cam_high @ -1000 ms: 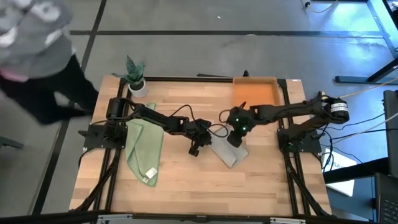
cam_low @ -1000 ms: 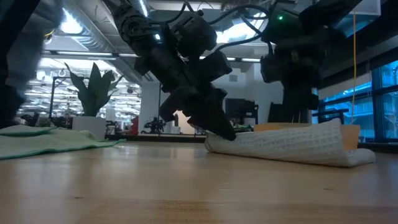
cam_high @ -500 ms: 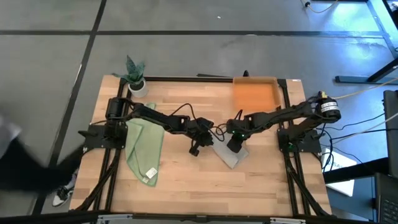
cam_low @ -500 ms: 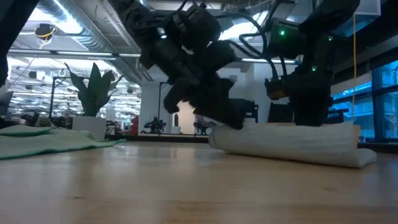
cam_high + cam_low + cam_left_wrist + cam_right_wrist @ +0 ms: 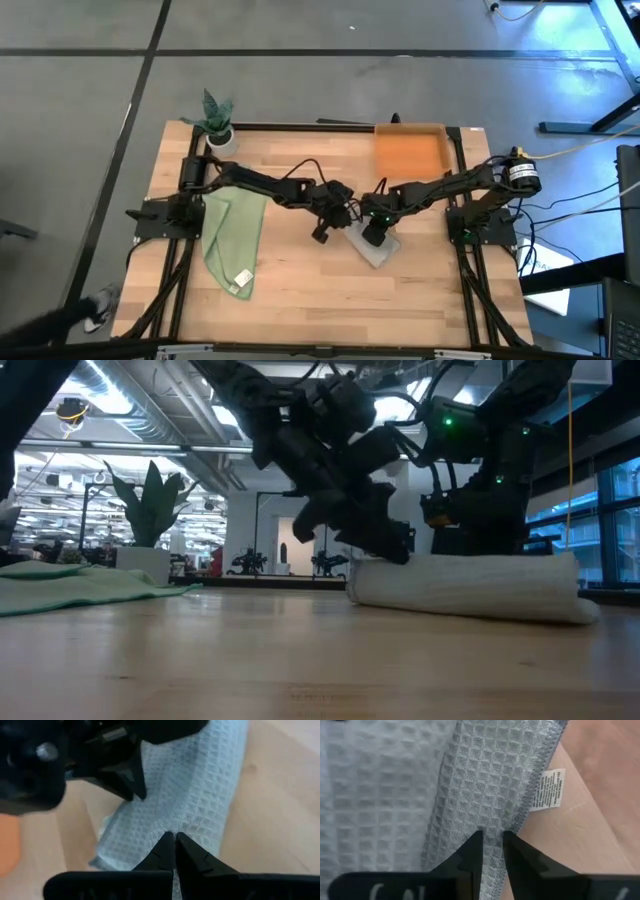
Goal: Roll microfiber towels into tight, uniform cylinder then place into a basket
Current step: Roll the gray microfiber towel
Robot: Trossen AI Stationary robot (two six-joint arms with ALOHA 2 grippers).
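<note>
While the orange basket point(image 5: 409, 152) sits at the far edge of the table point(image 5: 290, 290) with nothing lying in it, the light grey towel point(image 5: 373, 243) lies on the wood just in front of the basket's near left corner, folded into a thick, partly rolled bundle that runs slantwise; in the low view it point(image 5: 465, 584) reads as a low, rounded roll resting flat on the table; a small white printed tag point(image 5: 547, 788) hangs off its stitched edge onto the bare wood; the light green towel point(image 5: 233, 236) lies well apart from the basket, spread loosely along the table's left side with its own white tag point(image 5: 241, 279) at the near end; a small white plant pot point(image 5: 219, 135) stands at the far left corner, level with the basket; both arms reach inward and meet over the grey towel; the left hand point(image 5: 330, 222) comes in low from the side away from the basket, angled down at the roll's end, and in the left wrist view its fingers point(image 5: 165, 851) are pressed together with the tips against the waffle weave, though whether any cloth is pinched between them I cannot tell; the right hand point(image 5: 371, 231) is stretched out long from the basket's side and bears down on top of the roll; in the right wrist view its fingertips point(image 5: 474, 848) stand only a narrow slit apart, beside the grey towel's hemmed edge, with nothing pinched between them.
</note>
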